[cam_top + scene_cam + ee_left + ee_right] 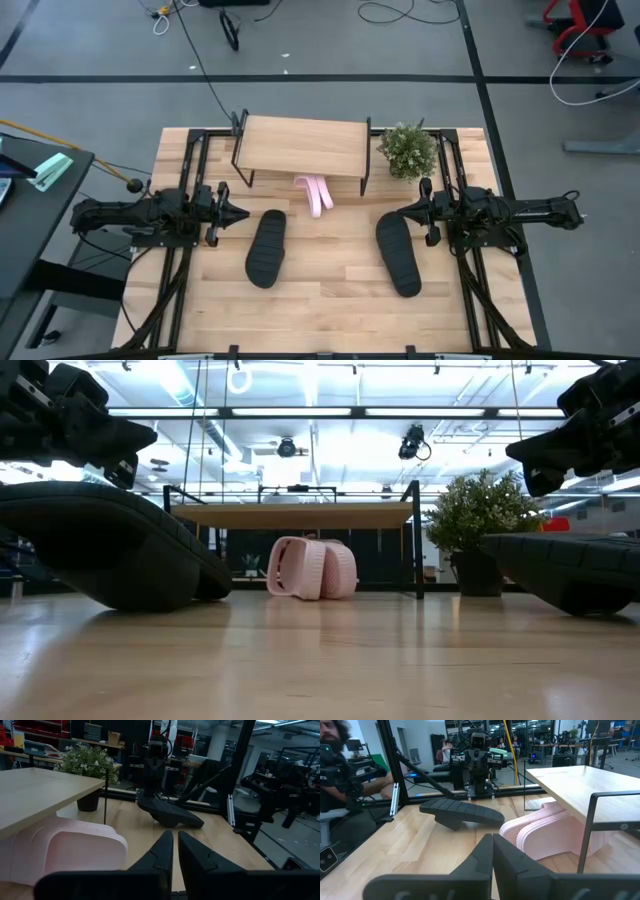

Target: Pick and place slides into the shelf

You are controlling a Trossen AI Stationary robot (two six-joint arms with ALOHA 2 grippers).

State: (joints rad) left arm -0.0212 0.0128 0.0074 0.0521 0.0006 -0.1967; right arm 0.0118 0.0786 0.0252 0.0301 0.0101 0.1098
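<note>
black slides lie apart on the pale wooden tabletop [330, 300], both outside the shelf [300, 143]. from left to right in the high view we note: the left pincer [238, 213], its fingers nearly pressed together with only a thin slit between them and nothing pinched; the left black slide [266, 247] just beside that tip, lying toward the tabletop's middle, its long axis running roughly front to back with a slight tilt; the pink slides [315, 193], on edge and tucked partly under the shelf's front edge; the right black slide [398, 253], angled the other way; and the right pincer [405, 211], pressed shut and empty, just beside that slide's far end. a small potted plant [408, 150] stands beside the shelf's right end. we judge each arm nearest to its own black slide, which lies across the line of its fingers, so the coming grasp turns on reaching inward and down. both arms stretch level toward the centre, held well above the tabletop.
</note>
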